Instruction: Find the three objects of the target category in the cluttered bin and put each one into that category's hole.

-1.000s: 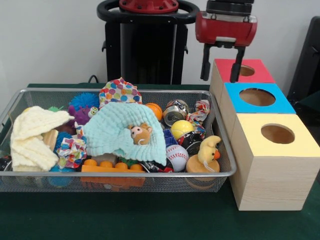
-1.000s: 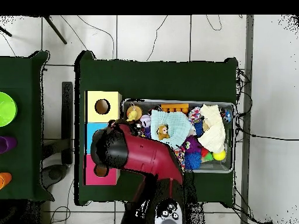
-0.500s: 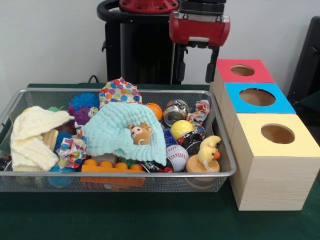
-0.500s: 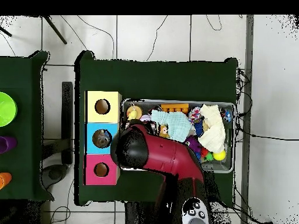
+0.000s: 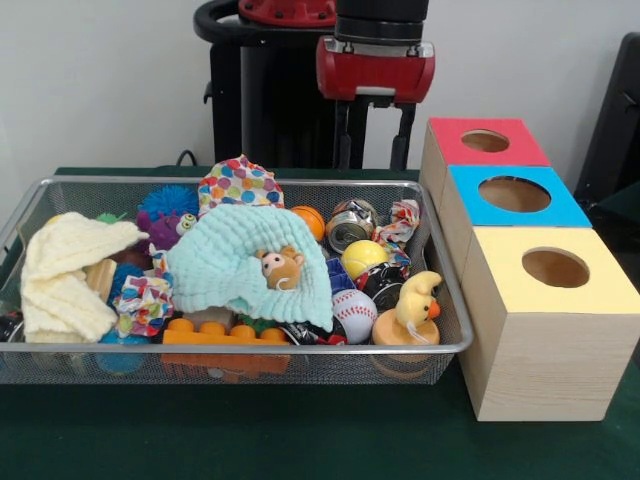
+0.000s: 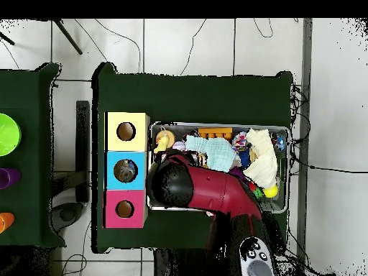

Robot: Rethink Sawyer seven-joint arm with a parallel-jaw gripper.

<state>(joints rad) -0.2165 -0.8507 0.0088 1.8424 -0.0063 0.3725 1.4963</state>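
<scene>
My gripper [image 5: 373,150] hangs open and empty above the far right end of the wire bin [image 5: 250,348]. Its two black fingers [image 5: 402,135] stand well apart. Below it in the bin lie a silver can [image 5: 350,226], a small orange ball [image 5: 310,221], a yellow ball [image 5: 363,257], a baseball [image 5: 353,315] and a dark crushed can [image 5: 381,284]. Right of the bin stand the red box [image 5: 487,141], blue box [image 5: 514,194] and yellow box [image 5: 555,268], each with a round hole. In the overhead view the red arm [image 6: 194,190] hides the gripper, and something lies inside the blue box's hole [image 6: 127,171].
A mint cloth [image 5: 240,262] with a small bear toy [image 5: 281,267] covers the bin's middle. A cream knit cloth [image 5: 70,270], a purple fuzzy toy [image 5: 165,222], a spotted cloth [image 5: 238,184], an orange brick [image 5: 225,332] and a yellow duck [image 5: 416,300] fill the remainder.
In the front view the gripper has moved left, from over the red box to over the bin's far right end. It stays open and empty. The bin's contents have not moved.
</scene>
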